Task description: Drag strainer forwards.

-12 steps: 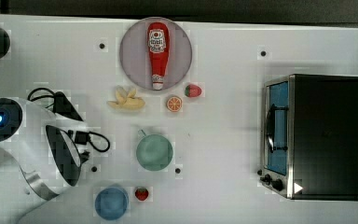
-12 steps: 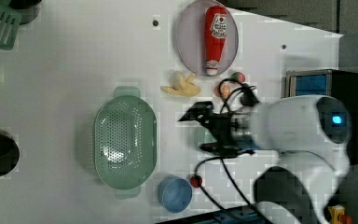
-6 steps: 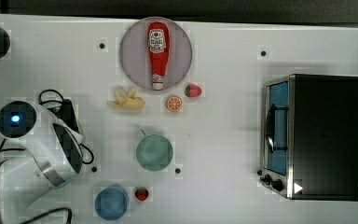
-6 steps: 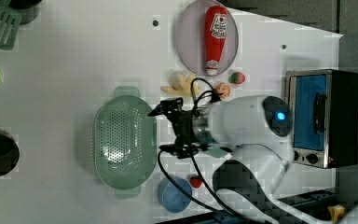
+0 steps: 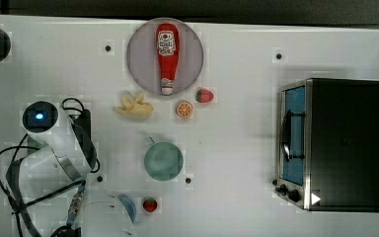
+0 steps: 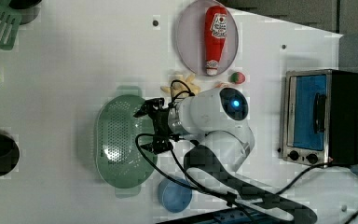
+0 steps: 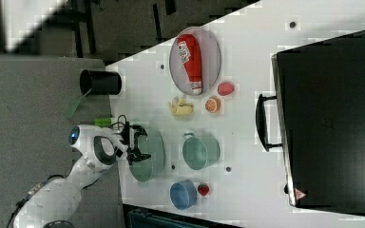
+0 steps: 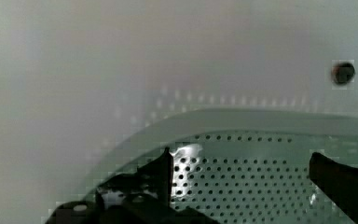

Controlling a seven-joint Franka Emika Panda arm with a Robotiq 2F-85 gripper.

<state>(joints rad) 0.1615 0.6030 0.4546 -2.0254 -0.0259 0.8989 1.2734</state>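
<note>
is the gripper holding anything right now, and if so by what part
Nothing is held. The gripper is open, its fingers spread wide over the strainer near its rim, not closed on it.

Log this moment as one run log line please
phase: approach | gripper: open, over the strainer rim | strainer: on table, not gripped | blue cup: beside the strainer
</note>
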